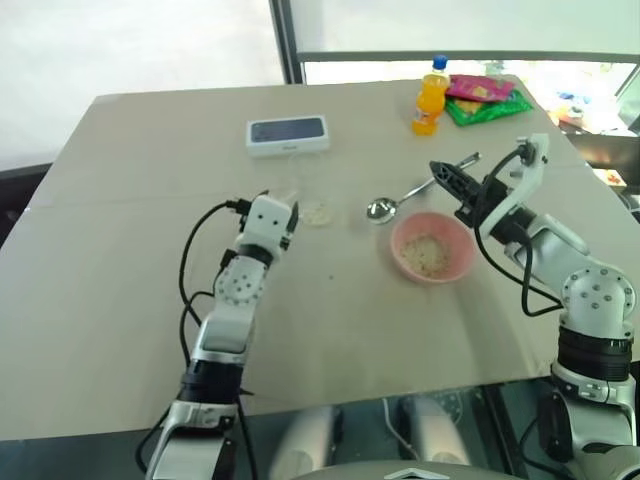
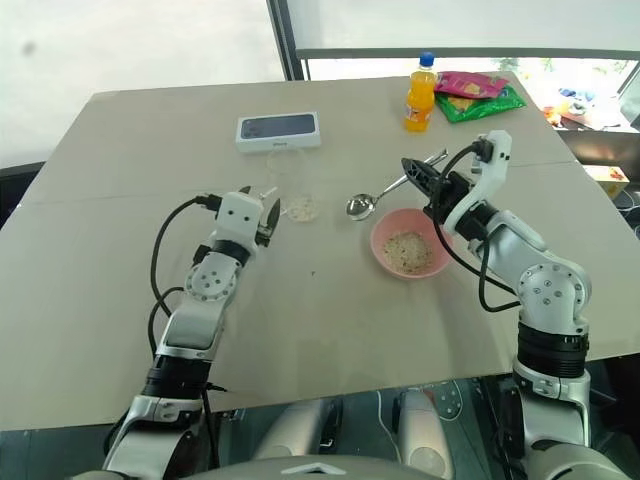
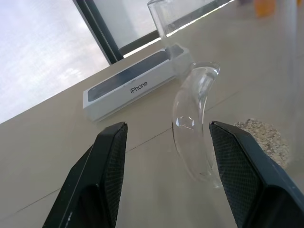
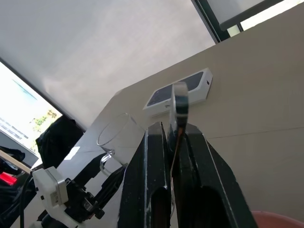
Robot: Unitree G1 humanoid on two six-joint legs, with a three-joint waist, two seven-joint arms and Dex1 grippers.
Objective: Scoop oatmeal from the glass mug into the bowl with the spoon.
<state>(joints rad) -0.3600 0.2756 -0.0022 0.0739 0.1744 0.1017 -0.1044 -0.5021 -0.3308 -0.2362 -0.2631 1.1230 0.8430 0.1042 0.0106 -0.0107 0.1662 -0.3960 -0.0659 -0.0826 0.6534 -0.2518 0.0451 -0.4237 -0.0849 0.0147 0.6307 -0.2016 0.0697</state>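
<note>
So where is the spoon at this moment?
The spoon is clamped in the right claw, held above the table just behind the pink bowl, its scoop end pointing toward the glass mug.

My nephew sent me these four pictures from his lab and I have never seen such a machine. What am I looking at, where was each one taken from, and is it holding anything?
It is a humanoid robot with two arms, each ending in a hand with two black fingers. The two wide pictures come from cameras in its head, looking down over a beige table. The two close pictures come from cameras on its wrists, looking along the fingers.

The right hand is shut on the handle of a silver spoon, its scoop hanging beside a pink bowl that holds some oatmeal. The left hand is open, its fingers either side of the handle of a clear glass mug without gripping it; a little oatmeal lies in the mug.

Further back lie a white phone box, an orange drink bottle and some snack packets.
</note>
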